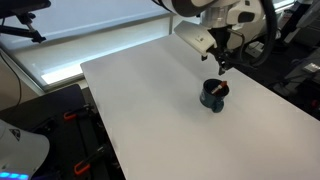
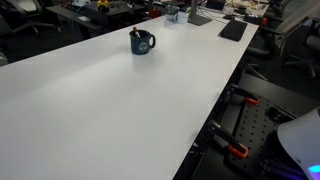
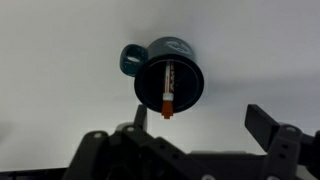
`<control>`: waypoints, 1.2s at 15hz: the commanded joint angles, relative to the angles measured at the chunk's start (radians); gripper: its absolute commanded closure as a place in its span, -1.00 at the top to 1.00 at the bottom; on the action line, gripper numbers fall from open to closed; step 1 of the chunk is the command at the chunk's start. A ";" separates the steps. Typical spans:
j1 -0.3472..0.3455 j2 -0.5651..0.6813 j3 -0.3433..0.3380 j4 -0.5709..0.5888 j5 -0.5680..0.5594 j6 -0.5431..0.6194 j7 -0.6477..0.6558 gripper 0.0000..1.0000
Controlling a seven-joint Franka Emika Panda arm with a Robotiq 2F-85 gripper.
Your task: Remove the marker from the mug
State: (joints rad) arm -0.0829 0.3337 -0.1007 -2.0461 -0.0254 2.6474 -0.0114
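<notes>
The dark teal mug (image 1: 211,98) stands on the white table, and it also shows in an exterior view (image 2: 142,43) at the far end. The red-orange marker (image 1: 220,88) leans inside it with its end poking over the rim. In the wrist view the mug (image 3: 185,52) lies just beyond my fingers, handle to the left, and the marker (image 3: 168,90) lies across its black inside, orange end toward me. My gripper (image 1: 222,66) hovers well above the mug. In the wrist view it (image 3: 200,130) is open and empty.
The white table (image 1: 150,120) is long, with its edge near black clamps and cables (image 2: 235,150). A black flat pad (image 2: 232,30) and small items lie at the far end behind the mug. Office chairs and desks stand around.
</notes>
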 commanded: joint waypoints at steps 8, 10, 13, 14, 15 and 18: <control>-0.001 0.157 -0.005 0.095 0.002 0.122 0.036 0.62; -0.008 0.192 0.001 0.121 0.006 0.155 0.024 0.62; -0.014 0.252 0.001 0.172 0.007 0.175 0.022 0.58; -0.016 0.269 0.002 0.188 0.007 0.174 0.020 0.60; -0.018 0.287 0.001 0.204 0.008 0.173 0.021 0.56; -0.026 0.337 0.000 0.255 0.009 0.157 0.021 0.43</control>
State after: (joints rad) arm -0.0975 0.6212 -0.1060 -1.8540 -0.0241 2.8090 0.0109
